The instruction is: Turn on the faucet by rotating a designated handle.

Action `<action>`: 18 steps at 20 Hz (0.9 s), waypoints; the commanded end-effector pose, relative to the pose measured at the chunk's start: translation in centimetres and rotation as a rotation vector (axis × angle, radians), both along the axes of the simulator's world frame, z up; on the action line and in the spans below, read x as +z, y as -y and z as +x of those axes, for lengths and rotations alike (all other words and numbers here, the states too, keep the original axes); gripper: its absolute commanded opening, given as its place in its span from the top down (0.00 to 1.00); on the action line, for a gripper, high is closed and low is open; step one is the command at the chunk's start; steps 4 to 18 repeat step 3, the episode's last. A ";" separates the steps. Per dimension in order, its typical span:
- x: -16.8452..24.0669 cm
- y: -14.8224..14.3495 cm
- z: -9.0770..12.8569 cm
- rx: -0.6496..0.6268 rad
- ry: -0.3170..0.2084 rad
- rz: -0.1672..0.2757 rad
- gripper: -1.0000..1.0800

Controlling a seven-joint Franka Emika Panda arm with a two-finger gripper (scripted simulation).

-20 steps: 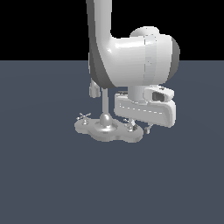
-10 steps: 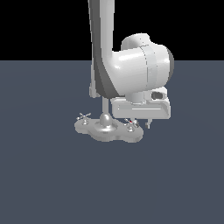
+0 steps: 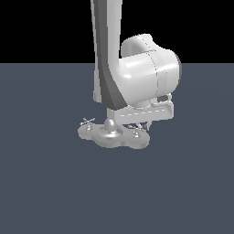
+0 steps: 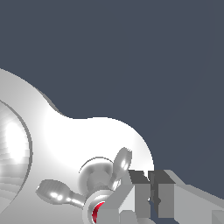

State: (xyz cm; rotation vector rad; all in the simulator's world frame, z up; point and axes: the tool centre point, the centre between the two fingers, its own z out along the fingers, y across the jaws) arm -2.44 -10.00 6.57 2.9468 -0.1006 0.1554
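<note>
Polished chrome defines the faucet (image 3: 112, 135) in the exterior view: a lumpy flat base on the dark grey floor (image 3: 55, 192), a rounded centre knob, and a plain cross handle (image 3: 87, 122) toward that view's left, while the gripper (image 3: 139, 124) sits low over the opposite end. From the wrist, the designated handle (image 4: 94, 197), a glossy red-centred cross with bulbous arms, lies just beside the grey fingertips (image 4: 140, 192), which are nearly together; whether they touch it I cannot tell.
</note>
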 end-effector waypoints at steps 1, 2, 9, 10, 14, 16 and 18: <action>-0.8 -7.8 -4.9 0.234 -0.133 0.006 0.75; -2.7 -10.0 -5.0 0.276 -0.172 -0.005 0.75; -3.2 -6.6 -5.0 0.238 -0.206 -0.038 0.56; -3.2 -6.6 -5.0 0.238 -0.206 -0.038 0.56; -3.2 -6.6 -5.0 0.238 -0.206 -0.038 0.56; -3.2 -6.6 -5.0 0.238 -0.206 -0.038 0.56; -3.2 -6.6 -5.0 0.238 -0.206 -0.038 0.56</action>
